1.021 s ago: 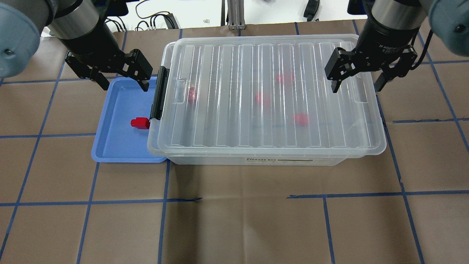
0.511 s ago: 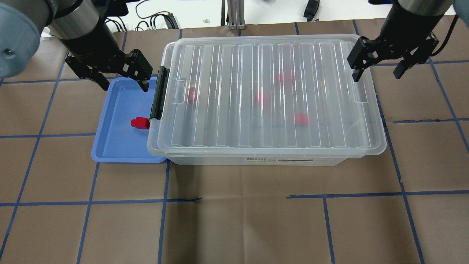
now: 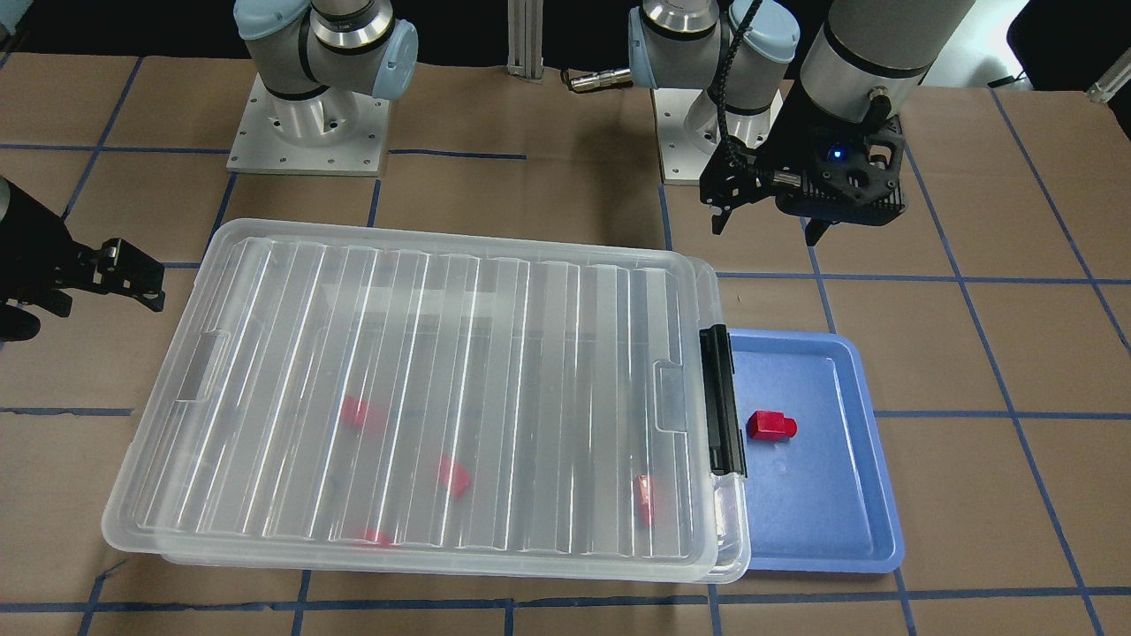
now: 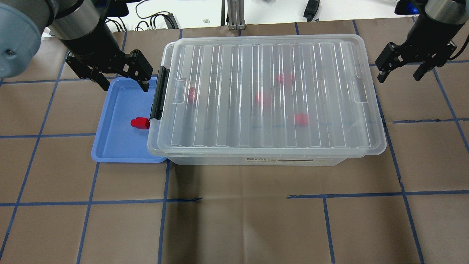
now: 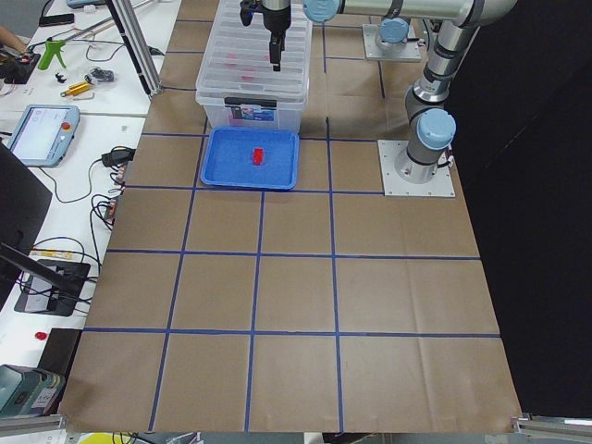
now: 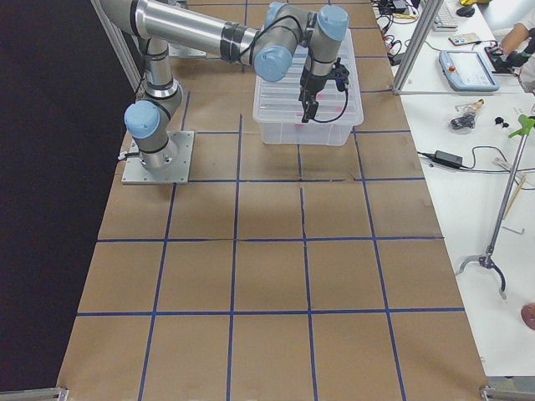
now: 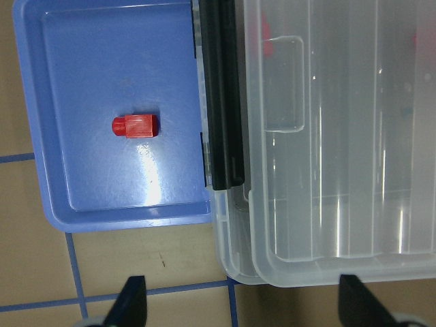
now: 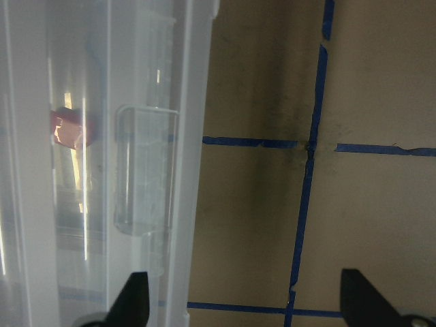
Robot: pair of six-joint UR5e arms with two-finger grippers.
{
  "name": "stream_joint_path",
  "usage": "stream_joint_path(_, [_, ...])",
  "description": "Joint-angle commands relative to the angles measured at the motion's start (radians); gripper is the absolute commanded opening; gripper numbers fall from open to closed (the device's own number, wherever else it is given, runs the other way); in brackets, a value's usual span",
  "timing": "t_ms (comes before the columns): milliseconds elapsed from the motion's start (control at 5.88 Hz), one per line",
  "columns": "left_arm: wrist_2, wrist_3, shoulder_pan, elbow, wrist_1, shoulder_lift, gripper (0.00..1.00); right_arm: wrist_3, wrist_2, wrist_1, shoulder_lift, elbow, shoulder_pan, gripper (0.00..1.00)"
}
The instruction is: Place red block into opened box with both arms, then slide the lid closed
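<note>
The clear box (image 4: 256, 160) stands mid-table with the ribbed lid (image 4: 267, 95) lying over nearly all of it. A thin strip of rim shows at the black latch (image 4: 160, 93) end. Several red blocks show blurred through the lid. One red block (image 4: 140, 123) (image 3: 771, 426) (image 7: 135, 126) lies in the blue tray beside the latch. My left gripper (image 4: 122, 84) (image 3: 766, 230) (image 7: 245, 306) hangs open and empty above the tray's far end. My right gripper (image 4: 400, 77) (image 3: 84, 305) (image 8: 245, 303) is open and empty, off the box's right end, clear of the lid.
The blue tray (image 4: 110, 146) abuts the box's latch end and is partly tucked under it. Both arm bases (image 3: 309, 132) stand behind the box. Brown table with blue tape lines extends in front. A bench with tools and cables runs along the table side opposite the arm bases.
My right gripper has moved from over the lid's right end outward to the right, past the box's edge. The left gripper, lid and blocks have stayed put.
</note>
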Motion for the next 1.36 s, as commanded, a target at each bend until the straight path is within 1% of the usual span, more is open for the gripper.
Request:
stream_joint_path(0, [0.0, 0.0, 0.0, -0.001, 0.005, -0.005, 0.98, 0.005, 0.009, -0.113, 0.002, 0.125, -0.018, 1.0])
stream_joint_path(340, [-0.001, 0.007, 0.004, 0.003, 0.024, -0.012, 0.98, 0.008, 0.041, -0.126, -0.003, 0.146, -0.012, 1.0])
stream_joint_path(511, [-0.003, 0.08, 0.003, 0.0, 0.04, -0.02, 0.98, 0.008, 0.04, -0.126, -0.001, 0.155, -0.012, 1.0])
stream_joint_path(681, [-0.052, 0.225, 0.007, -0.011, 0.04, -0.019, 0.98, 0.005, 0.032, -0.127, 0.003, 0.157, -0.012, 1.0])
stream_joint_path(851, [-0.079, 0.41, 0.015, -0.024, 0.055, -0.017, 0.98, -0.024, 0.023, -0.135, 0.012, 0.155, -0.018, 1.0])
stream_joint_path(1021, [-0.08, 0.646, 0.045, -0.028, 0.054, -0.02, 0.98, -0.039, -0.032, -0.14, 0.013, 0.149, -0.019, 1.0])
stream_joint_path(1191, [-0.074, 0.895, 0.068, -0.038, 0.055, -0.026, 0.98, -0.065, -0.075, -0.175, 0.013, 0.149, -0.024, 1.0])
